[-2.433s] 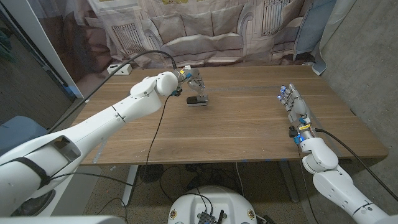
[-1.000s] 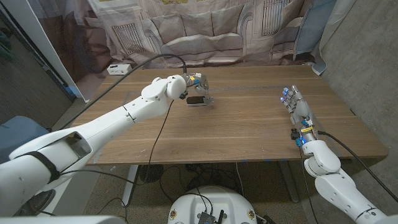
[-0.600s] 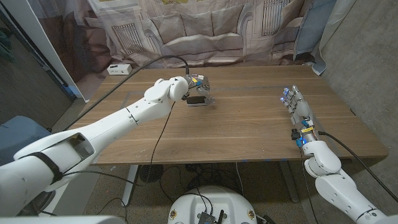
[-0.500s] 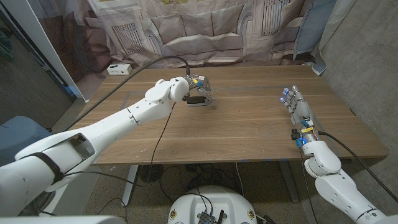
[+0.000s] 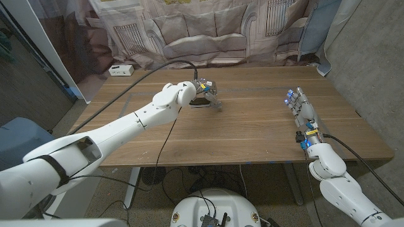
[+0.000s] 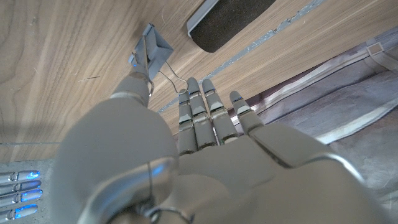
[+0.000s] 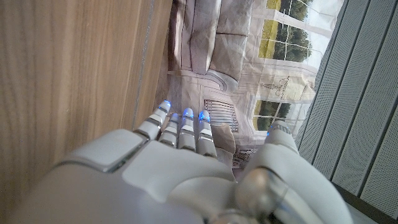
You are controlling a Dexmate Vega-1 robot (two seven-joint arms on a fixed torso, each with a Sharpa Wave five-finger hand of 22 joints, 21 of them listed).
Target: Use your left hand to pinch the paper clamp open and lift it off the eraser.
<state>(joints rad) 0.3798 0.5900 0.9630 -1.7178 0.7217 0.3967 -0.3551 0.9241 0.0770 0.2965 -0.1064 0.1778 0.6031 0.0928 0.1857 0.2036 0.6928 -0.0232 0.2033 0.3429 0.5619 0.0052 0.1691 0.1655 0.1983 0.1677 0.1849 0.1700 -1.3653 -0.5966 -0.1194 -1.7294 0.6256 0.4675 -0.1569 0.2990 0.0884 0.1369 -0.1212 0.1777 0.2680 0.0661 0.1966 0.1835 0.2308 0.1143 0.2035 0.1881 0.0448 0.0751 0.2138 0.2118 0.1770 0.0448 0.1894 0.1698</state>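
The left hand (image 5: 207,90) reaches over the far middle of the wooden worktop (image 5: 240,135). Its fingers (image 6: 144,74) pinch the grey paper clamp (image 6: 151,51) by its wire handles, with the clamp off the black eraser (image 6: 227,22) and just beside it. The right hand (image 5: 300,107) stands on its edge near the worktop's right side, its fingers straight and holding nothing.

Matt wood table (image 5: 252,132); metal clamp (image 6: 151,51); matt eraser (image 6: 227,22).
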